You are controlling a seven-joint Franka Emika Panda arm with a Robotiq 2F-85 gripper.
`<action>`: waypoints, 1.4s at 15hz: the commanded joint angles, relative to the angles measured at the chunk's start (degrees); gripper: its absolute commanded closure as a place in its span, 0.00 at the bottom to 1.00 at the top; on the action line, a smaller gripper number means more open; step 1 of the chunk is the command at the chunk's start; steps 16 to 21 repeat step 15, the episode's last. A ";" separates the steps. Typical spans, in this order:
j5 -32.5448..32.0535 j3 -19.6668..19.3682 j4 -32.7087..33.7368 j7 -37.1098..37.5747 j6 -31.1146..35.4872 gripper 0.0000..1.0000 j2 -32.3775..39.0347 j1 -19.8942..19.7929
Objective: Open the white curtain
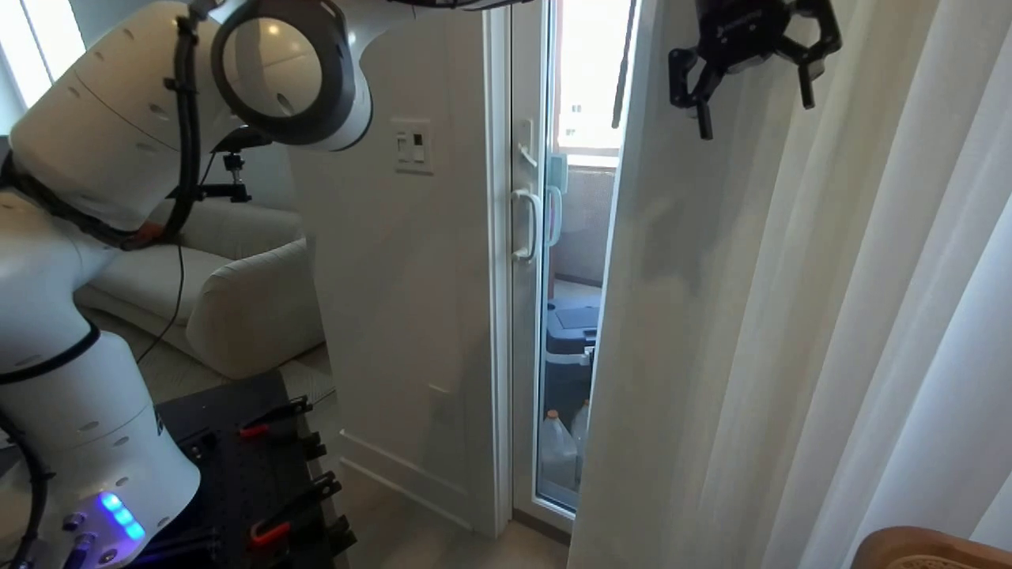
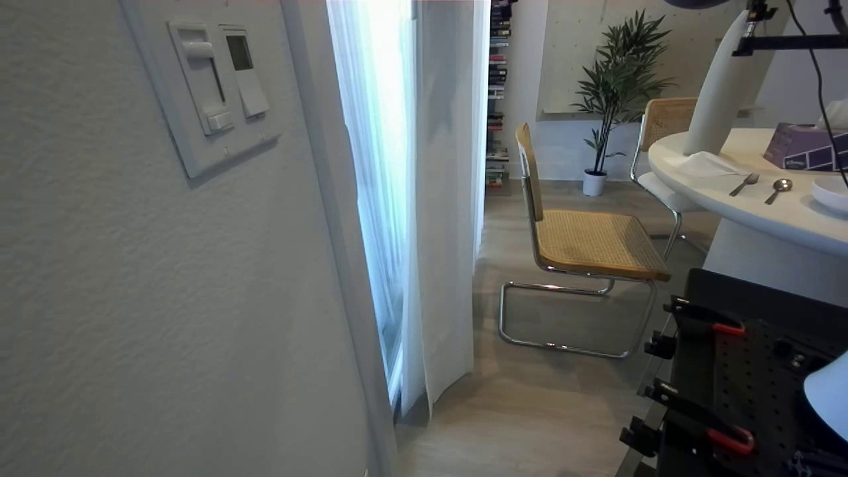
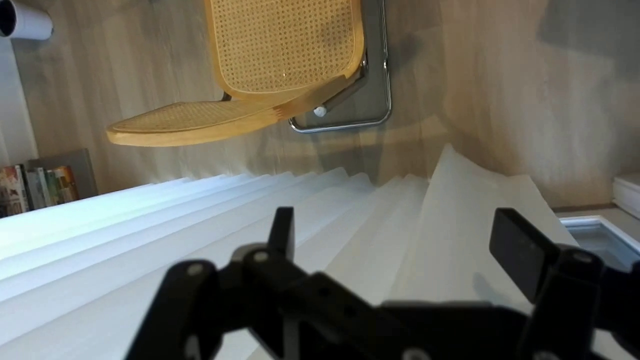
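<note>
The white curtain (image 1: 711,356) hangs in tall vertical folds on the right side of an exterior view. Its left edge partly covers the glass door behind it. It also shows in an exterior view (image 2: 447,232), hanging down to near the floor, and spreads across the wrist view (image 3: 370,245). My gripper (image 1: 755,111) is up high in front of the curtain, pointing down, with its fingers wide apart. In the wrist view the gripper (image 3: 397,227) has nothing between its fingers; the curtain lies behind them. Whether a finger touches the fabric I cannot tell.
A white-framed glass door (image 1: 522,332) with a handle (image 1: 527,225) stands left of the curtain. A cane chair (image 2: 589,242) stands near the curtain and shows in the wrist view (image 3: 287,45). A round table (image 2: 755,199) stands beyond. A wall switch (image 1: 412,146) is beside the door.
</note>
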 commanded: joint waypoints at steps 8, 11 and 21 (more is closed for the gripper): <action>-0.01 0.28 -1.25 -13.21 -5.26 0.00 -6.32 -2.00; -0.19 0.07 -1.15 -11.90 -3.86 0.00 -5.82 -1.86; -0.07 0.15 1.66 -12.38 -5.07 0.00 -4.13 -2.21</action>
